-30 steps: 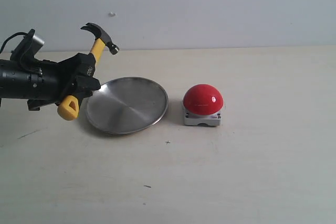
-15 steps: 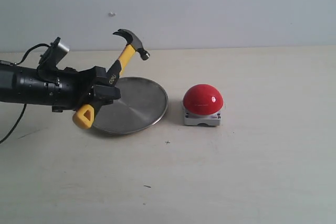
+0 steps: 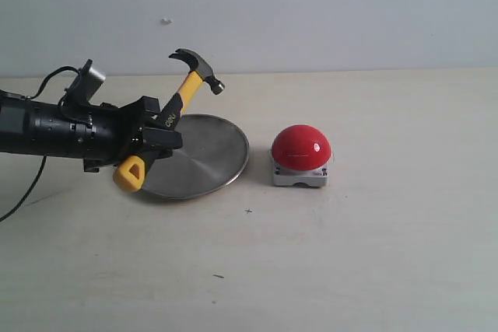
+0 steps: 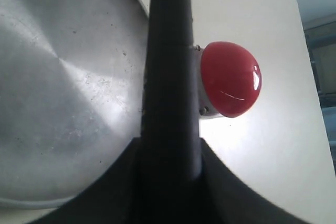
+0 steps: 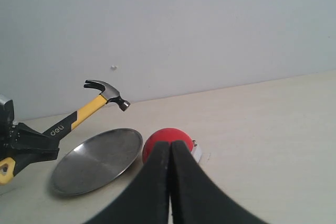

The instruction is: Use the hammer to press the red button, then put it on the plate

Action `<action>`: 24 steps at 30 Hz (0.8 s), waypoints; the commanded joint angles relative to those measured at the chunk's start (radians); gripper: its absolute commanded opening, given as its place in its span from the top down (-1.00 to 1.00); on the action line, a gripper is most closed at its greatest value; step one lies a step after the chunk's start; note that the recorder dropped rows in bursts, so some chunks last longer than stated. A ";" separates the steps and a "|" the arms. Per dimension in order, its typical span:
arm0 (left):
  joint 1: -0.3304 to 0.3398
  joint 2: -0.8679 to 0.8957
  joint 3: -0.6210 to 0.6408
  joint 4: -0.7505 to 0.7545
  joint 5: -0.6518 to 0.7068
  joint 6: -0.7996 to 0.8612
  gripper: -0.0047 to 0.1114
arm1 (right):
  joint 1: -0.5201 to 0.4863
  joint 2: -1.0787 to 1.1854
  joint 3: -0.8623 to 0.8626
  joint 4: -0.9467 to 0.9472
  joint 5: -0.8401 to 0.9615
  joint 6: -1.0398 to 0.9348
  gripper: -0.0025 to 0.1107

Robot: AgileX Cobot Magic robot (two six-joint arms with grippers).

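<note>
My left gripper (image 3: pixel 152 134) is shut on the hammer (image 3: pixel 177 103), gripping its yellow-and-black handle near the yellow looped end. The dark steel head points up and right, above the back rim of the plate (image 3: pixel 206 157). The red button (image 3: pixel 301 148) sits on its grey base just right of the plate, apart from the hammer. In the left wrist view the dark handle (image 4: pixel 169 77) runs between the plate (image 4: pixel 63 87) and the button (image 4: pixel 230 78). My right gripper (image 5: pixel 170 148) is shut and empty, with the button (image 5: pixel 184 136) beyond its tips; it does not show in the exterior view.
A pale tabletop (image 3: pixel 350 254) stretches in front of and to the right of the button. A plain light wall (image 3: pixel 311 13) rises behind the table. The left arm's cable (image 3: pixel 23 192) trails off the left edge.
The left arm has carried the hammer to the right, from beside the plate's left rim to over its left part. In the last half second it barely shifted.
</note>
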 commanded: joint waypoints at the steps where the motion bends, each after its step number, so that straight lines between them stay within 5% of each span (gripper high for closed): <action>1: 0.000 -0.010 -0.003 -0.035 0.034 0.035 0.92 | 0.000 -0.005 0.005 -0.011 -0.003 -0.009 0.96; 11: 0.000 0.037 -0.003 -0.035 0.000 0.034 0.92 | 0.000 -0.005 0.005 -0.011 -0.003 -0.009 0.96; 24: 0.008 -0.014 0.003 -0.035 0.122 0.191 0.92 | 0.000 -0.005 0.005 -0.011 -0.003 -0.009 0.96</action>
